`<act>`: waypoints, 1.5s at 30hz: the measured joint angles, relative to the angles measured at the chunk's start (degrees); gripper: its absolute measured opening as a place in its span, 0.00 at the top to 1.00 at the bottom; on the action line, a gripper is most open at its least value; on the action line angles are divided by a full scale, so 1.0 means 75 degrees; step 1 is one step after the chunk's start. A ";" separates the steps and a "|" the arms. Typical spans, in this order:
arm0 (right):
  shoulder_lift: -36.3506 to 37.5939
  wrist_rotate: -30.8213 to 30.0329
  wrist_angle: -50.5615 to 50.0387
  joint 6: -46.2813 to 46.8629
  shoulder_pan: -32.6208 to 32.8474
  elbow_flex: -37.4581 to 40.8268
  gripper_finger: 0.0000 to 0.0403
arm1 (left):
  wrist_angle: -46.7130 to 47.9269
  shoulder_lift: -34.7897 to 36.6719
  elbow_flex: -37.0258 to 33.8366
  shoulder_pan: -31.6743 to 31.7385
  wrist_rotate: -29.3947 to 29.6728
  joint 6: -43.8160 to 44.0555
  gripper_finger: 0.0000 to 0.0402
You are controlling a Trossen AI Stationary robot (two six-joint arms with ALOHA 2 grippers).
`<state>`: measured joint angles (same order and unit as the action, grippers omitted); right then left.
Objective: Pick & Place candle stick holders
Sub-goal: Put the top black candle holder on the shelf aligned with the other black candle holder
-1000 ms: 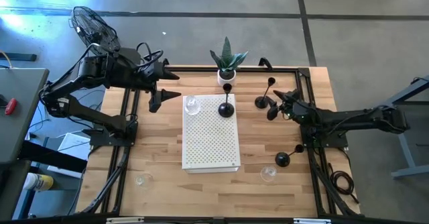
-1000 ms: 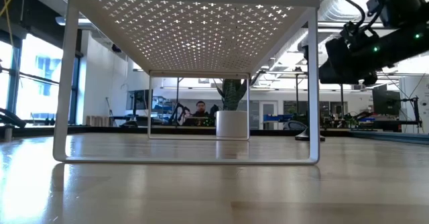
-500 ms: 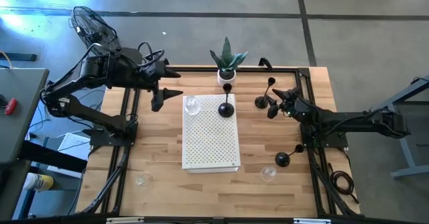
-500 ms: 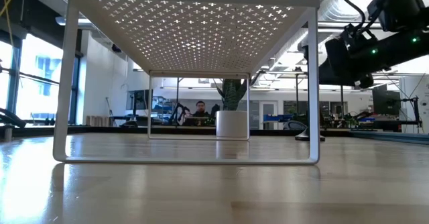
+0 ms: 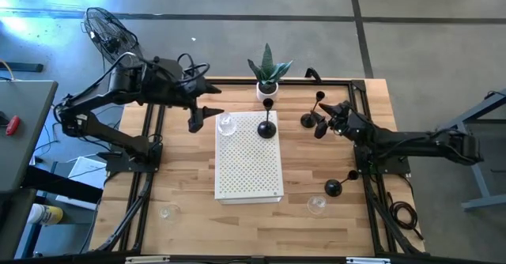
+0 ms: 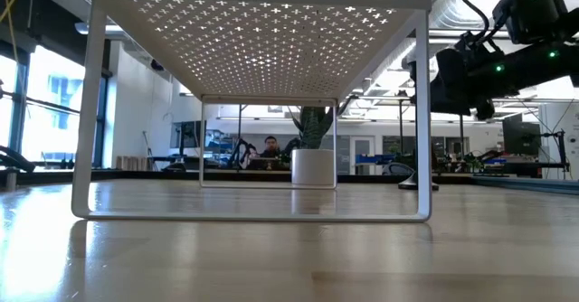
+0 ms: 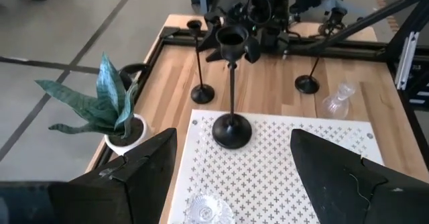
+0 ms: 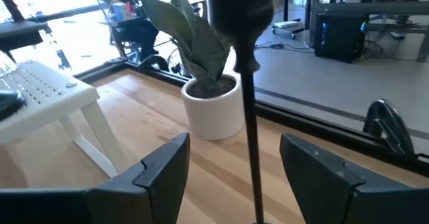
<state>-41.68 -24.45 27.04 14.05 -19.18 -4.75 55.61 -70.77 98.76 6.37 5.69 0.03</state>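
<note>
A tall black holder (image 5: 267,130) and a clear glass holder (image 5: 227,124) stand on the white perforated stand (image 5: 249,173). My left gripper (image 5: 203,115) is open and empty beside the stand's far left corner. My right gripper (image 5: 326,124) is open at the table's far right. Its fingers stand on either side of a black holder's thin stem (image 8: 251,150) without touching it, below the holder's cup (image 8: 238,3). A third black holder (image 5: 334,188) and two glass holders (image 5: 317,205) (image 5: 168,212) stand on the table nearer the front.
A white pot with a green plant (image 5: 269,78) stands at the far edge, behind the stand. Black frame rails (image 5: 150,161) run along the table's left and right sides. The low view looks under the stand and shows a holder's base (image 6: 418,184) and the pot (image 6: 313,168).
My left gripper has gone toward the table's right edge, up to the stand's far left corner, still open. My right gripper has edged a little toward the table's left, staying by the black holder.
</note>
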 joint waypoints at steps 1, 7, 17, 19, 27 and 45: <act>-0.0132 0.0059 0.0096 0.0000 -0.0039 0.0000 0.44 | -0.0059 0.0009 0.0001 0.0000 0.0000 -0.0008 0.29; -0.1037 0.0261 0.0961 -0.0091 -0.0189 -0.0003 0.44 | -0.0230 0.0049 0.0003 0.0000 -0.0003 -0.0032 0.29; -0.1860 0.0160 0.1782 -0.0164 -0.0431 -0.0006 0.44 | -0.0194 0.0062 0.0003 0.0000 -0.0003 -0.0032 0.29; -0.1917 0.0189 0.1784 -0.0161 -0.0449 -0.0006 0.44 | -0.0193 0.0059 0.0003 0.0000 -0.0003 -0.0030 0.29; -0.1951 -0.0005 0.1861 -0.0143 -0.0449 -0.0006 0.51 | -0.0197 0.0059 0.0003 0.0000 -0.0017 -0.0230 0.29; -0.1948 -0.0447 -0.1047 0.0055 -0.0440 -0.1668 0.97 | -0.0194 0.0059 0.0003 0.0000 -0.0009 -0.0230 0.29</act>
<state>-56.29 -27.80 19.19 14.46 -22.48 -17.26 54.15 -70.32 98.78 6.37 5.63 -1.69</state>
